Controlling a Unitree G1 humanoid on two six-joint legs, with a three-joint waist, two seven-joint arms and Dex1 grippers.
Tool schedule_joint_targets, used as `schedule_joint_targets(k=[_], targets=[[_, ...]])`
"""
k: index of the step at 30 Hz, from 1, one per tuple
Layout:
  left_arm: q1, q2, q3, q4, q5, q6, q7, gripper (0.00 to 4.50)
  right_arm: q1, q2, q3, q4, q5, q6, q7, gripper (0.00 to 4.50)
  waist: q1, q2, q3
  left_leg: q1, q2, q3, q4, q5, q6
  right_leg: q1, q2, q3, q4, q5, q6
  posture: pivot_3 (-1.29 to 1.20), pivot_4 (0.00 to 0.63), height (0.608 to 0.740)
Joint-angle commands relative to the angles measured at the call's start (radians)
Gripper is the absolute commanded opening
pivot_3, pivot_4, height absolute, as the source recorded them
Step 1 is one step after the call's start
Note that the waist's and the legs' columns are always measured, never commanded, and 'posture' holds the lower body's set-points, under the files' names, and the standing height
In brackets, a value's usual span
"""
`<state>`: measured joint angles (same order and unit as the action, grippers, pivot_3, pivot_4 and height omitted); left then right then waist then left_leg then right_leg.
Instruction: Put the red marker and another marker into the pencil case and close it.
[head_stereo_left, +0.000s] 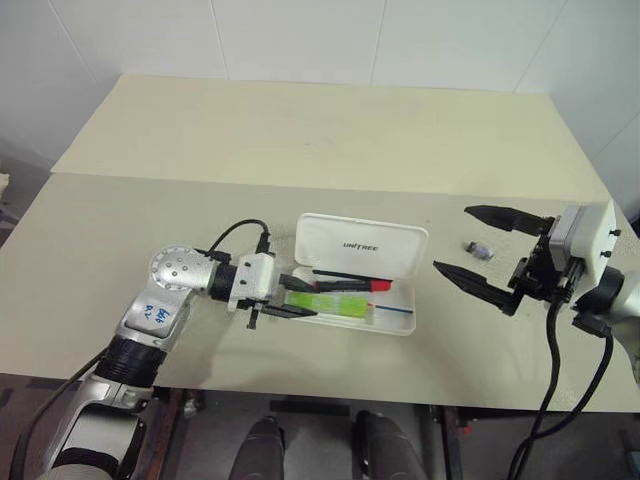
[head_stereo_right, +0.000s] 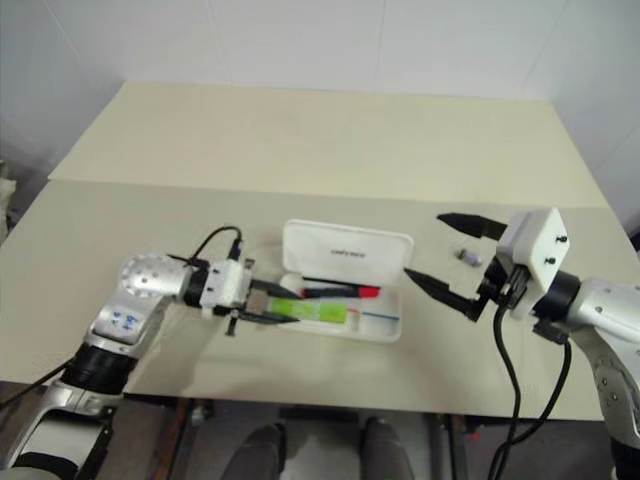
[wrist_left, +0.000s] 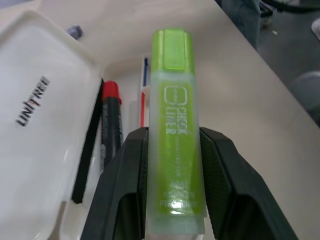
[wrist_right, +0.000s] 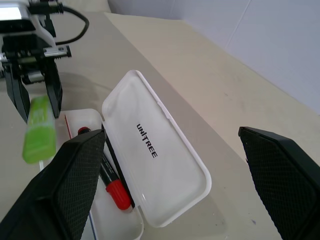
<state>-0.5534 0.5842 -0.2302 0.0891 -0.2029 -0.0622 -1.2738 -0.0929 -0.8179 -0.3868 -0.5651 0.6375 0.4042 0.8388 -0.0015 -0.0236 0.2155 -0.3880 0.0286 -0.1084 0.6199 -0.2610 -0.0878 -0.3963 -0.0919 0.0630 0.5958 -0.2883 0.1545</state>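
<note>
1. The left pincer (head_stereo_left: 290, 297) reached in from the left, its two black fingers (wrist_left: 122, 185) pinching the green marker (head_stereo_left: 330, 300) by one end.
2. The green marker lay roughly level, pointing right, over the near part of the open pencil case (head_stereo_left: 400, 325); whether it touched the tray could not be told.
3. The pencil case sat near the middle of the desk (head_stereo_left: 150, 220), slightly toward the near edge. Its white lid (head_stereo_left: 362, 245), printed "UNITREE", stood open on the far side.
4. The red marker (head_stereo_left: 350, 284) lay inside the tray along the far side, just under the lid hinge, with its red end pointing right.
5. Thin coloured lines showed at the right end of the tray, just beyond the green marker's tip.
6. A small grey-and-dark object (head_stereo_left: 479, 247) lay on the desk to the right of the case, apart from it.
7. The right pincer (head_stereo_left: 470, 245) hovered right of the case, its fingers spread wide and holding nothing, pointing left toward the case.
</note>
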Motion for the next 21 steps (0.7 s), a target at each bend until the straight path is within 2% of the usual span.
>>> schedule_joint_targets(k=[1, 12, 21], targets=[[-0.022, -0.017, -0.035, 0.005, 0.046, 0.000, 0.018, 1.04, 0.016, 0.008, -0.053, -0.065, 0.035, 0.011, -0.038, 4.50, 0.000, 0.000, 0.000, 0.000, 0.000, 0.000, 0.000, 0.000, 0.000, 0.000, 0.000, 0.000, 0.000, 0.000, 0.000, 0.00, 0.150, 0.740], [-0.067, -0.070, -0.055, 0.069, 0.091, -0.007, 0.047, 1.04, 0.041, 0.002, -0.065, -0.109, 0.065, 0.033, -0.082, 4.50, 0.000, 0.000, 0.000, 0.000, 0.000, 0.000, 0.002, 0.000, 0.000, 0.000, 0.000, 0.000, 0.002, 0.000, 0.000, 0.00, 0.150, 0.740], [-0.092, -0.073, -0.057, 0.119, 0.107, -0.012, 0.045, 1.04, 0.034, 0.000, -0.056, -0.109, 0.072, 0.030, -0.097, 4.50, 0.000, 0.000, 0.000, 0.000, 0.000, 0.000, 0.002, 0.000, 0.000, 0.000, 0.000, 0.000, 0.003, 0.000, 0.000, 0.00, 0.150, 0.740]])
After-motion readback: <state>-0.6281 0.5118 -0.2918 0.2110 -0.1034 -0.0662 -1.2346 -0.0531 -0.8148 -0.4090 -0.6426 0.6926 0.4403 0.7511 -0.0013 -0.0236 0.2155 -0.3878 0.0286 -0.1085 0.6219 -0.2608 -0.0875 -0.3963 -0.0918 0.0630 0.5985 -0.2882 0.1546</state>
